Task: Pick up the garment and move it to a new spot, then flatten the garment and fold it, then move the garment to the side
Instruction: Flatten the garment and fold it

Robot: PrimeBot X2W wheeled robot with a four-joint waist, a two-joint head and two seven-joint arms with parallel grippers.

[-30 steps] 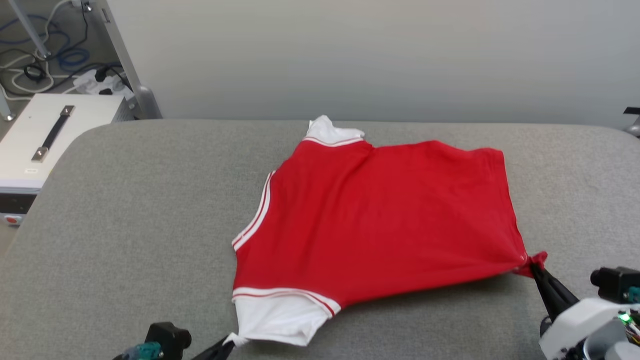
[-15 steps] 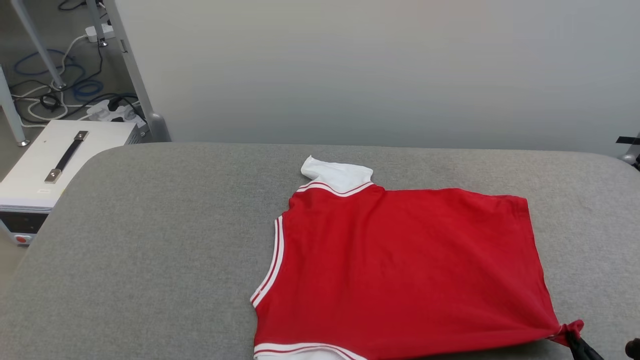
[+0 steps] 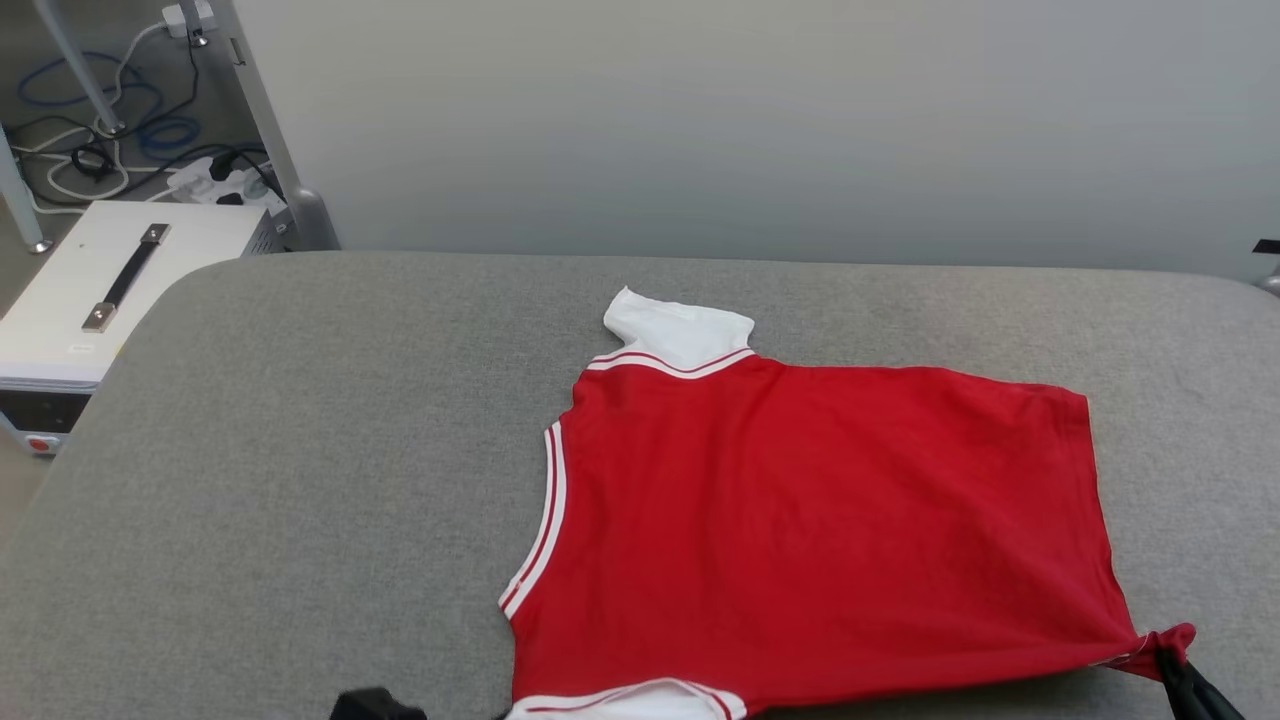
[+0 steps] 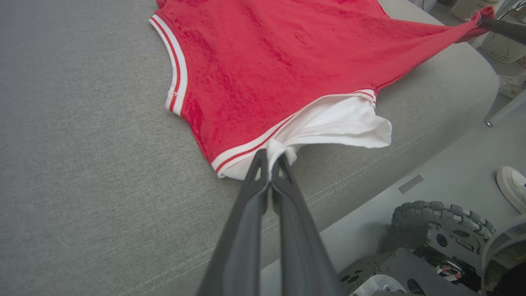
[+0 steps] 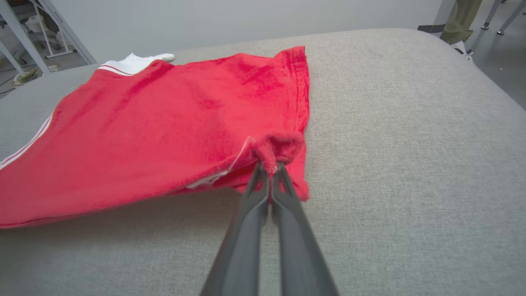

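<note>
The garment [image 3: 800, 520], a red jersey with white sleeves and striped trim, lies spread plain side up on the grey padded table [image 3: 300, 450]. My left gripper [image 4: 270, 158] is shut on the edge of the near white sleeve [image 4: 341, 123], close to the table's front edge. My right gripper [image 5: 270, 168] is shut on a bunched red hem corner [image 5: 281, 148]; it also appears as the right gripper [image 3: 1175, 670] at the head view's lower right corner. The fabric [image 4: 267, 61] is pulled taut between the two grips. The far sleeve [image 3: 680, 330] lies flat.
A white case with a black handle [image 3: 100, 290] stands left of the table, with cables [image 3: 100, 150] and a metal frame leg [image 3: 270, 130] behind it. My wheeled base [image 4: 444, 234] and a shoe [image 4: 511, 185] sit below the front edge. A person's leg [image 5: 456, 20] stands beyond the far right corner.
The head camera has tilted, so the whole picture has shifted. The garment has slid a little toward the near edge, still held at the sleeve and hem corner.
</note>
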